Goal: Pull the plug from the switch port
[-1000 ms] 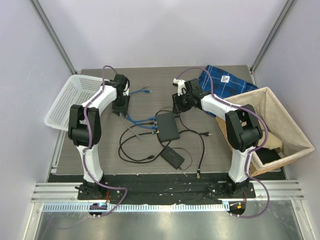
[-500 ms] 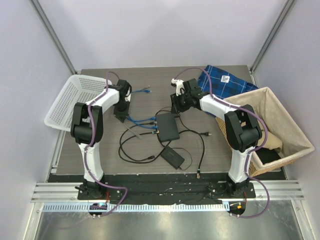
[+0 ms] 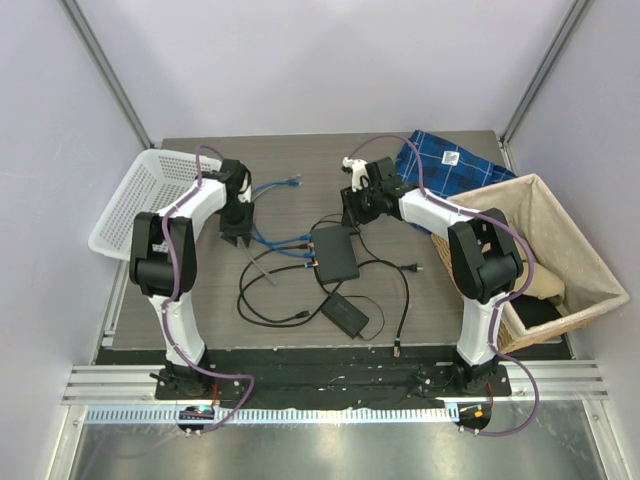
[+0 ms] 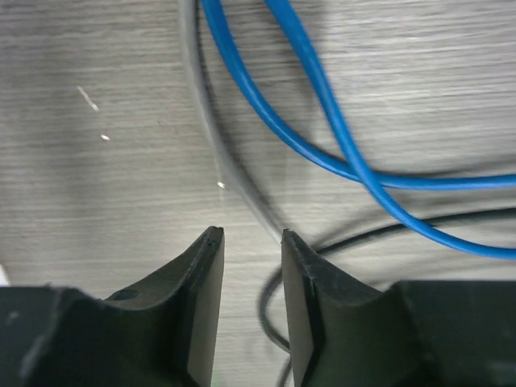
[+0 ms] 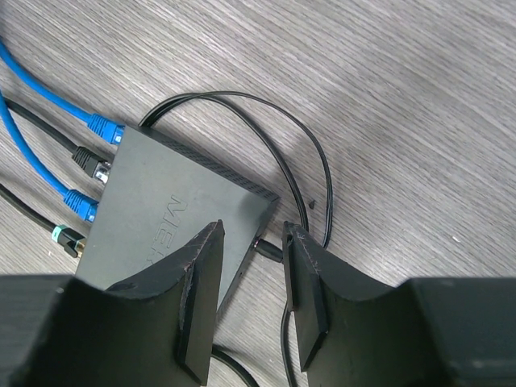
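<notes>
The switch [image 3: 336, 253], a flat dark grey box, lies flat near the middle of the desk [image 3: 200, 270]. The switch port [image 5: 98, 184] is one of a row along the narrow edge that faces the left arm. Four plugs sit in that row. The right wrist view shows a blue plug [image 5: 105, 126], a black plug [image 5: 85, 158], a second blue plug [image 5: 81, 203] and a teal-tipped plug [image 5: 66, 236], all seated.

The left gripper [image 3: 238, 224] hangs above the desk, well to the port side of the switch and apart from it. Its fingers are only a narrow gap apart and hold nothing. Below it run two blue cables [image 4: 322, 121] that cross each other, a grey cable [image 4: 218, 153] and a black cable [image 4: 387, 230].

The right gripper [image 5: 250, 266] is over the switch's far corner, on the side away from the ports. It is parted by a small gap with nothing clamped. A small black barrel plug [image 5: 267, 248] on that side of the switch shows through the gap, and thin black cord loops beside it.

The black power brick [image 3: 345, 313] lies just nearer the arm bases than the switch. A white mesh basket [image 3: 135, 200] stands far out on the port side. A blue plaid cloth [image 3: 440, 160] and a lined wicker basket [image 3: 560, 250] are on the opposite side.
</notes>
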